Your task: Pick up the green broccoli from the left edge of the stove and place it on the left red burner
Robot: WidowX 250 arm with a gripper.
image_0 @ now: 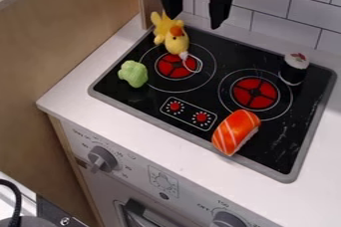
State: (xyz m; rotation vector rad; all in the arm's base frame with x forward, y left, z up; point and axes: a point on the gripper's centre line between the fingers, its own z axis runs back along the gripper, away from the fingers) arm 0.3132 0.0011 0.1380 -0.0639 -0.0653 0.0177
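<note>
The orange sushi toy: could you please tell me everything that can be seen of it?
The orange sushi toy is oblong and rounded, with pale stripes over a smooth, slightly shiny top and a whitish layer along its lower right side. It lies striped side up on the black cooktop, in front of the right burner, its lower end at the grey rim.

The upper part of the gripper (195,23) is cut off by the top edge. Part of one red burner (172,70) is covered by the yellow plush bird (176,44); the nature of the thin pale loop (198,63) beside it cannot be told. The lower oven knob (228,220) is cropped by the bottom edge, the black cable (16,196) by the left. The small panel markings (126,168) cannot be read.
</note>
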